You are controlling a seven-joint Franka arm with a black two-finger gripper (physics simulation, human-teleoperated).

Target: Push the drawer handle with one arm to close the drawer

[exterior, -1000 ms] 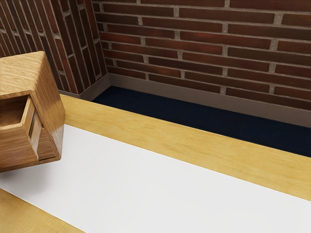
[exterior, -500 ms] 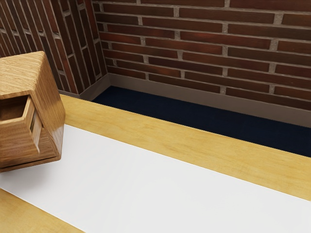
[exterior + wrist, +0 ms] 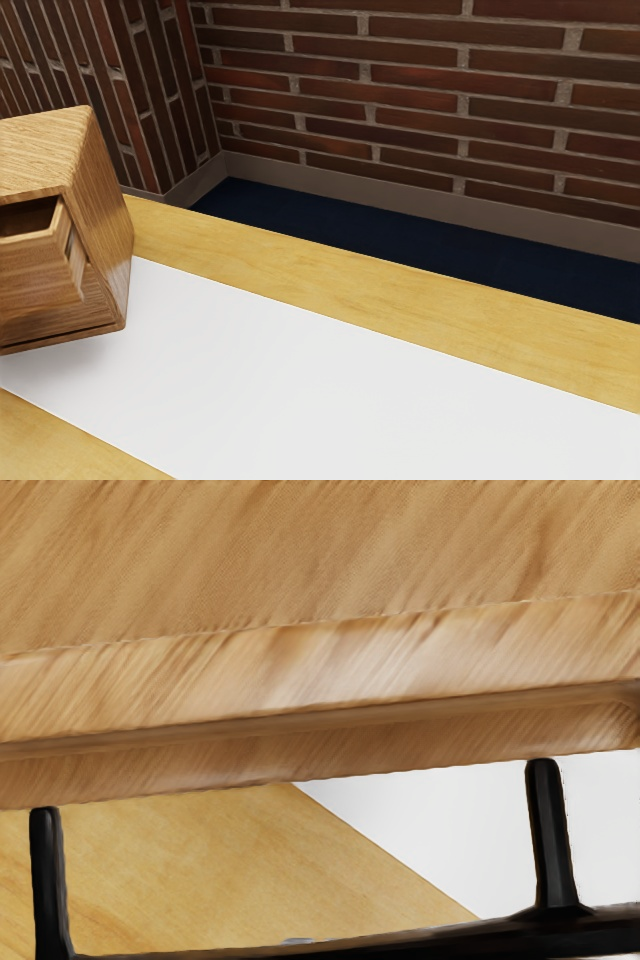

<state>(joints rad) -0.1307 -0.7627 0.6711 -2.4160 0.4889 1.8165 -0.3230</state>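
Fingers: released or clenched, cannot tell. Press the black bar handle [image 3: 545, 934] evenly between its posts [image 3: 550, 840], straight inward, sliding the partly open brown wooden drawer [image 3: 35, 280] flush into the boxy wooden cabinet [image 3: 105, 220] near the bench's far edge [image 3: 350, 264], exterior view's left.

The drawer [image 3: 30, 278] juts from its wooden cabinet [image 3: 103, 225] (brick walls [image 3: 400, 75] stand beyond).
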